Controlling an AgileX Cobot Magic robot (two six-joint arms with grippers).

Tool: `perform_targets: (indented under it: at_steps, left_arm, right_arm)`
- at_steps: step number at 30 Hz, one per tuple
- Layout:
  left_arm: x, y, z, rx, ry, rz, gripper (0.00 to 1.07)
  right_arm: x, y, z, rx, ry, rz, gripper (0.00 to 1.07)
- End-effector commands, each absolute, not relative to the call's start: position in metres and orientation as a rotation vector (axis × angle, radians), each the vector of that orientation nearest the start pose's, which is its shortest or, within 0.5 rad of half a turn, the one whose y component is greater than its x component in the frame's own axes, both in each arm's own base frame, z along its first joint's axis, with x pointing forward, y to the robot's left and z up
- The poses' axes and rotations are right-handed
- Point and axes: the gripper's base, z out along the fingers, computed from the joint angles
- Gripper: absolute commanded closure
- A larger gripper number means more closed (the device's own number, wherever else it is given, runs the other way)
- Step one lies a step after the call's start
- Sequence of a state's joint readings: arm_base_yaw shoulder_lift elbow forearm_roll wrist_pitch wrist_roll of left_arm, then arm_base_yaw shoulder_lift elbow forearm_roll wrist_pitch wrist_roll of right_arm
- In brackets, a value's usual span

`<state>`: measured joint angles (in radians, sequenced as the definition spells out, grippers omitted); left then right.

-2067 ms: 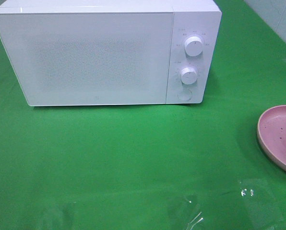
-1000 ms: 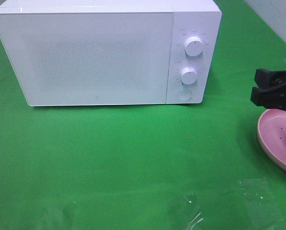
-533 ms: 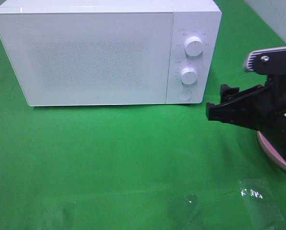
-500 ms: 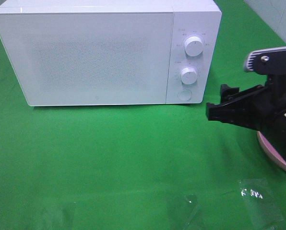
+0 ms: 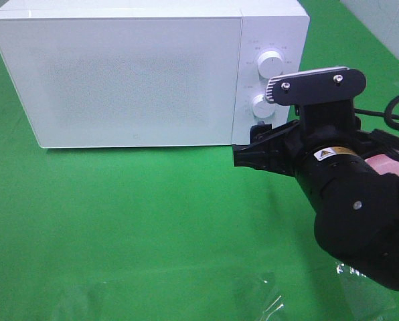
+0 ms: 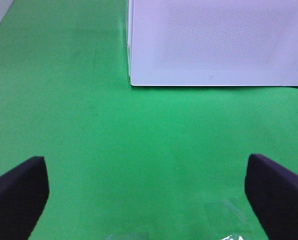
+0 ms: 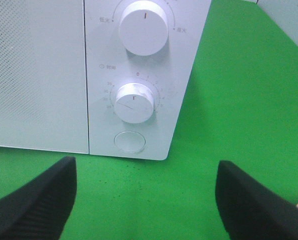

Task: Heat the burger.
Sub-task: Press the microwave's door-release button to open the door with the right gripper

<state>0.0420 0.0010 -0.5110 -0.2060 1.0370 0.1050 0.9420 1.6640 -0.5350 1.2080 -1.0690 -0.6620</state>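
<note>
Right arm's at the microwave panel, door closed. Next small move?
Probably ease the right gripper forward to press the round button under the lower dial: the door is shut, and the open jaws face that button.

A lab bench staged as a kitchen: a microwave [image 5: 119,73] on green cloth [image 5: 119,234], with a black robot arm [image 5: 360,214] beside it.

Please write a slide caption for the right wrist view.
Open right gripper facing the microwave: upper dial, lower dial, round button.
</note>
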Motion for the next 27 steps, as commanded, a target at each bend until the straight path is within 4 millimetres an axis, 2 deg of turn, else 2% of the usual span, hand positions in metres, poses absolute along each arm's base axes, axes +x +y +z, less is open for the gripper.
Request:
perform_targets:
  at_steps: [1,9,14,23,26,27]
  left_arm:
    - [-0.006,-0.016,0.284,0.076,1.987,-0.158,0.06]
    - [-0.006,-0.016,0.284,0.076,1.987,-0.158,0.06]
    - [-0.006,-0.016,0.284,0.076,1.987,-0.158,0.06]
    - [-0.006,-0.016,0.284,0.076,1.987,-0.158,0.06]
    - [-0.006,-0.016,0.284,0.076,1.987,-0.158,0.06]
    - [-0.006,-0.016,0.284,0.076,1.987,-0.158,0.06]
  right_arm:
    - [0.213,0.167,0.170,-0.043,1.830,-0.126,0.34]
    - [0.214,0.168,0.169,-0.029,1.826,-0.099,0.34]
    - [0.217,0.176,0.155,-0.100,1.826,-0.074,0.34]
    - [0.217,0.177,0.146,0.068,1.844,0.041,0.42]
    - [0.217,0.177,0.146,0.182,1.838,0.127,0.48]
    - [0.217,0.177,0.146,0.308,1.825,0.223,0.55]
